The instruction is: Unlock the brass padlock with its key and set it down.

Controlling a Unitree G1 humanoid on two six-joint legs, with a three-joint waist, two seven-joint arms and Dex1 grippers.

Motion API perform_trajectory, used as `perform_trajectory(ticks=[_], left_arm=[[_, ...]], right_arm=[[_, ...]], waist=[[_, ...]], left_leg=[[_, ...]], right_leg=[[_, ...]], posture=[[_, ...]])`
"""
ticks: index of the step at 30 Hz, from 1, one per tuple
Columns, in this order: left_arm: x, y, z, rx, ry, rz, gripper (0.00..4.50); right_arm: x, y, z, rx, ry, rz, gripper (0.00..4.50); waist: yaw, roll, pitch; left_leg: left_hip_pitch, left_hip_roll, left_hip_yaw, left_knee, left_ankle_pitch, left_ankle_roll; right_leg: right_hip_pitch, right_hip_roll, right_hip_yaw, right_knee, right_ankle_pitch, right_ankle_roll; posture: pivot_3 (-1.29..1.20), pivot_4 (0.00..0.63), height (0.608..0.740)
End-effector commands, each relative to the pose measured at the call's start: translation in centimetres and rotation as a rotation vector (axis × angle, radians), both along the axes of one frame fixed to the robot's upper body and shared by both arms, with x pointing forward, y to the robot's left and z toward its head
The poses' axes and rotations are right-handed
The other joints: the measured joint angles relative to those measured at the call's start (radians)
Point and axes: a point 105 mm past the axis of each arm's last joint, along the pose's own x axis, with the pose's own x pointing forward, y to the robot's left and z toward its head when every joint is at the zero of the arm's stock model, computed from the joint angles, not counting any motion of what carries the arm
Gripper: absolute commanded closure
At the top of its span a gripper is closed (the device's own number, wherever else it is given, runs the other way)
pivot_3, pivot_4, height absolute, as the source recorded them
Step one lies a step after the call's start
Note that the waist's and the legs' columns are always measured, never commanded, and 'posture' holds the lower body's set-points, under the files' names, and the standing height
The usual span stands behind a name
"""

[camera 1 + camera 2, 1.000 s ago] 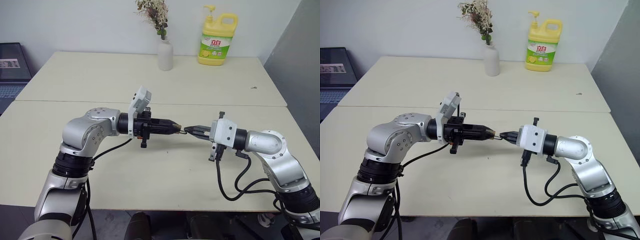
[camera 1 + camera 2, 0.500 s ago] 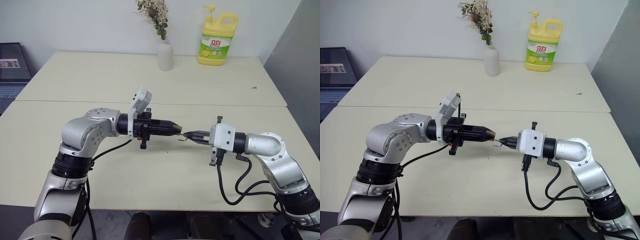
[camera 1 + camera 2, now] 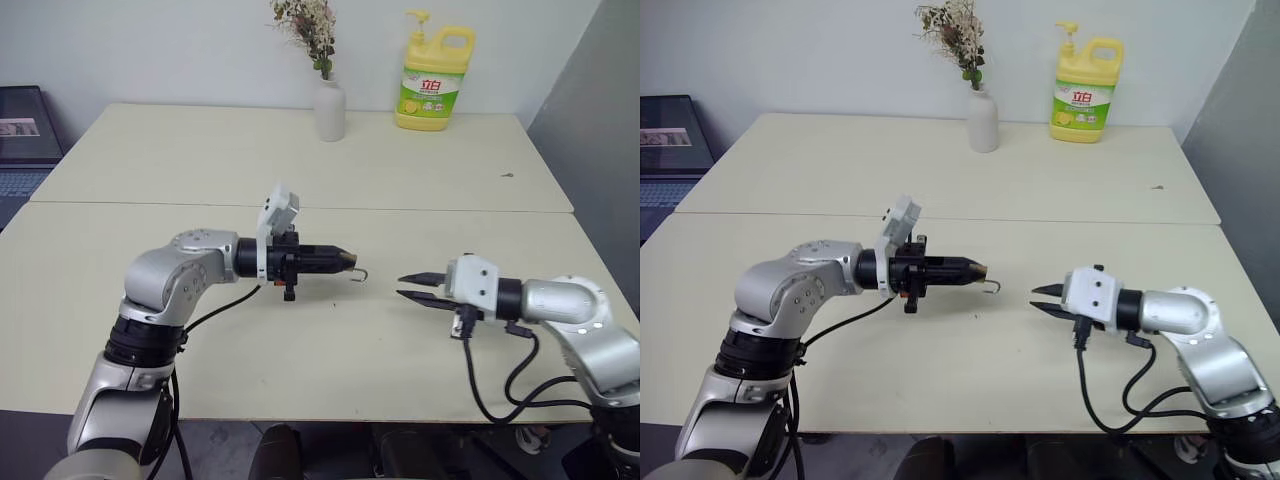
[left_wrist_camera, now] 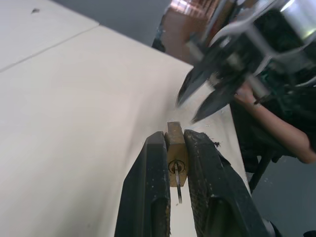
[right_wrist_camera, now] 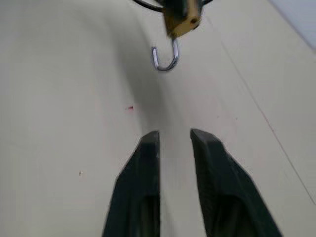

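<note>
The left gripper (image 3: 345,262) pinches the brass padlock (image 4: 176,154) in its jaws above the bench (image 3: 330,340), the body's long axis level and the sprung shackle (image 5: 165,58) pointing at the right gripper (image 3: 415,285), whose spread, empty jaws hang near.

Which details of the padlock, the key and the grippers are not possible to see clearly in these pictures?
- Padlock: in the left wrist view the left gripper fingers cover its sides; markings unreadable.
- Key: a thin sliver at the keyhole; its shape is too small to tell.
- Shackle: blurred in the right wrist view; still, one end is visibly free.
- Right gripper: blurred in the left wrist view.
</note>
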Motion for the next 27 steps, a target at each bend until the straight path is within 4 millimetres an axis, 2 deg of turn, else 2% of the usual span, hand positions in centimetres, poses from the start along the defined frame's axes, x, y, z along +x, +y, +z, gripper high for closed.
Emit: perform_trajectory(ticks=[1, 7, 11, 20, 22, 27], left_arm=[[-0.2, -0.7, -0.5, 0.016, -0.039, 0.017, 4.33], [0.2, -1.1, -2.7, 0.046, -0.026, 0.062, 4.33], [0.9, -1.4, -4.1, 0.051, 0.005, 0.115, 4.33], [1.7, -1.7, -5.8, 0.045, 0.080, 0.161, 4.33], [2.0, -1.5, -6.0, 0.051, 0.079, 0.170, 3.59], [2.6, -1.1, -5.6, 0.051, 0.058, 0.192, 2.08]], right_arm=[[-1.9, 1.2, 1.3, 0.041, 0.027, 0.056, 2.18], [-2.0, 1.9, 0.5, 0.028, 0.058, 0.041, 0.02], [-2.0, 1.9, -0.6, -0.026, 0.067, 0.042, 0.00], [-1.8, 2.2, -1.2, -0.051, 0.073, 0.050, 0.00], [-1.8, 2.1, -1.3, -0.056, 0.078, 0.049, 0.00], [-1.9, 1.9, -1.5, -0.065, 0.086, 0.045, 0.00]], waist=[[0.001, 0.000, 0.000], [0.002, 0.000, 0.000], [0.003, 0.000, 0.000], [0.002, 0.000, 0.000], [0.002, 0.000, 0.000], [0.003, 0.000, 0.000]], left_leg=[[0.000, 0.000, -0.001, 0.000, 0.000, 0.000], [0.000, -0.001, -0.001, 0.000, 0.000, 0.000], [0.000, -0.001, -0.001, 0.000, 0.000, 0.000], [0.000, -0.001, -0.001, 0.000, 0.000, 0.000], [0.000, -0.001, -0.001, 0.000, 0.000, 0.000], [0.000, -0.001, -0.001, 0.000, 0.000, 0.000]], right_leg=[[0.000, 0.000, -0.001, 0.000, 0.000, 0.000], [0.001, 0.000, 0.000, 0.000, -0.002, 0.003], [0.001, 0.000, 0.000, 0.000, -0.002, 0.003], [0.001, 0.000, 0.000, 0.000, -0.002, 0.003], [0.001, 0.000, 0.000, 0.000, -0.002, 0.003], [0.001, 0.000, 0.000, 0.000, -0.002, 0.003]], posture=[[0.00, 0.150, 0.740], [0.00, 0.150, 0.740], [0.00, 0.150, 0.740], [0.00, 0.150, 0.740], [0.00, 0.150, 0.740], [0.00, 0.150, 0.740]])
